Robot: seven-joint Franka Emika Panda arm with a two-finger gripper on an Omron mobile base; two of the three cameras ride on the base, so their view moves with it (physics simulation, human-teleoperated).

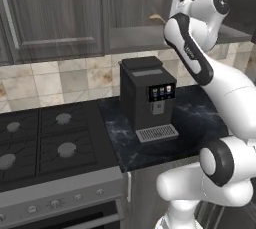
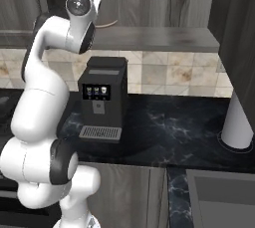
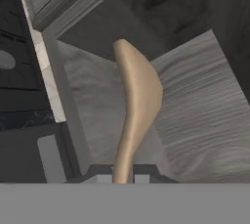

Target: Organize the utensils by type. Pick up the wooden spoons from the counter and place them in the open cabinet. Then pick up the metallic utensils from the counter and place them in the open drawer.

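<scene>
While the gripper (image 3: 123, 178) clamps the wooden spoon (image 3: 137, 101) by its handle, the bowl hangs above the open cabinet (image 3: 195, 120) shelf — released too near its front edge, it could tip out.

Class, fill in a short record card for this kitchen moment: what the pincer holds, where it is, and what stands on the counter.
pincer: shut on the wooden spoon's handle
wooden spoon: held out over the cabinet shelf, bowl end away from the hand
cabinet shelf: open, grey wood grain, bare beneath the spoon
coffee machine: upright on the dark counter, below the shelf
stove: left of the coffee machine
stage: spoon not yet released
</scene>
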